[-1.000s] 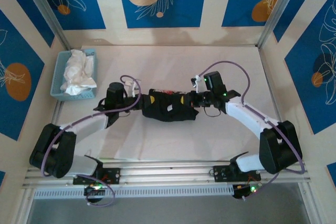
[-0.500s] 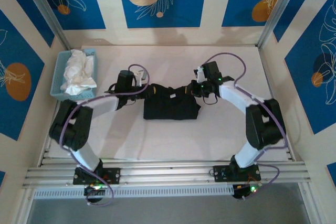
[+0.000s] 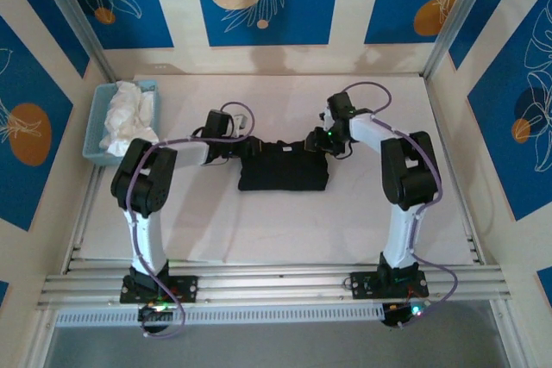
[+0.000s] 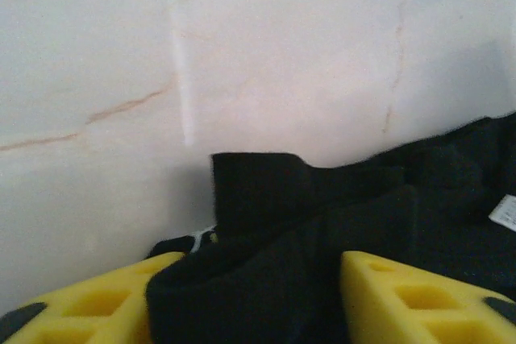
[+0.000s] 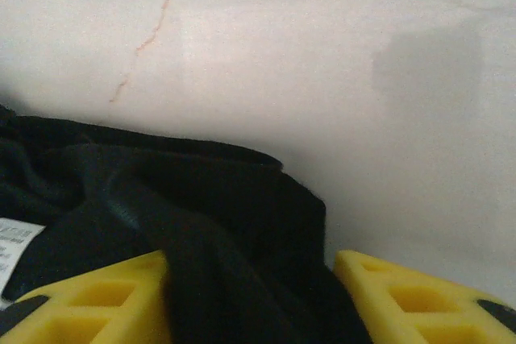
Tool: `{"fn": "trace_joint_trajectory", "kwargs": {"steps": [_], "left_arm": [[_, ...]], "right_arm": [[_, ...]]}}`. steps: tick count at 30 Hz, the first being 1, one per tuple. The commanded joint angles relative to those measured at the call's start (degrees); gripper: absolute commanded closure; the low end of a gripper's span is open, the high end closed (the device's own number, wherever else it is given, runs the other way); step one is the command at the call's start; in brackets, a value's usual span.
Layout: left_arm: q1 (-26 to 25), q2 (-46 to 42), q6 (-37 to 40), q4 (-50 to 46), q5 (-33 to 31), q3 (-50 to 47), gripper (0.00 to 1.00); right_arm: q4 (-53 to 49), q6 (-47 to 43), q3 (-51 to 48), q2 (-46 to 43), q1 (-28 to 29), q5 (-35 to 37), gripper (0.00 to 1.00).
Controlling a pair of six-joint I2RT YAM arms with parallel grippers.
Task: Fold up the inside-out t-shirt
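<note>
Bright, even light; wrist views seem slightly soft.

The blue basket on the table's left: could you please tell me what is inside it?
A crumpled white cloth garment lies inside the blue basket, covering most of it. The floor, and anything beneath the cloth, cannot be seen.

I am seeing the t-shirt (image 3: pixel 283 166) lying in the middle of the table (image 3: pixel 276 230). My left gripper (image 3: pixel 246 146) is sitting at its far left corner and my right gripper (image 3: pixel 315 140) at its far right corner, with cloth lying between each pair of fingers. The basket (image 3: pixel 95 140) is standing far left, holding a cloth (image 3: pixel 128 118).
</note>
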Motion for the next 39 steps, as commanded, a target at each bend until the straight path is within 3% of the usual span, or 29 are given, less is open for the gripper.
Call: {"fn": "trace_joint_trajectory", "kwargs": {"steps": [1, 5, 8, 12, 16, 23, 28, 31, 32, 35, 39], "left_arm": [[0.81, -6.28, 3.22, -4.0, -5.64, -1.74, 0.38], [0.69, -11.88, 1.69, -4.73, -6.42, -7.02, 0.3], [0.74, -12.35, -0.88, -3.67, -0.75, -9.71, 0.28], [0.21, -9.13, -3.41, -2.07, 4.8, -9.9, 0.29], [-0.1, -6.94, -3.32, -2.22, 5.35, -9.92, 0.37], [-0.41, -4.05, -4.66, 1.27, 6.93, -12.67, 0.64], [-0.41, -3.24, -5.55, 3.54, 7.77, -14.25, 0.75], [-0.41, -3.41, -5.49, 3.6, 7.66, -14.1, 0.76], [-0.36, -3.63, -5.55, 3.48, 7.45, -13.92, 0.75], [0.07, -4.82, -5.19, 2.28, 5.42, -13.21, 0.52], [1.37, -8.38, -4.76, -0.8, 0.98, -13.49, 0.35]], "right_arm": [[-4.22, -1.76, -3.67, -9.0, -1.29, 1.41, 0.41], [-3.04, 0.8, -11.23, -14.33, -2.43, -5.53, 0.28], [0.49, 3.44, -14.89, -15.17, -2.44, -11.42, 0.21], [4.07, 5.43, -15.51, -11.82, -2.25, -13.96, 0.19], [7.08, 7.04, -15.13, -7.98, -1.39, -15.68, 0.2], [10.06, 9.08, -13.49, -2.27, 0.66, -15.73, 0.24], [12.37, 10.01, -12.57, -1.4, 2.06, -17.6, 0.42], [13.75, 10.33, -11.79, -1.91, 1.89, -18.14, 0.59], [13.59, 9.92, -11.35, -2.26, 1.64, -17.93, 0.69], [10.78, 7.07, -9.92, -3.68, 0.17, -15.87, 0.91], [2.9, -1.21, -7.44, -6.04, -2.81, -9.95, 0.96]]}}
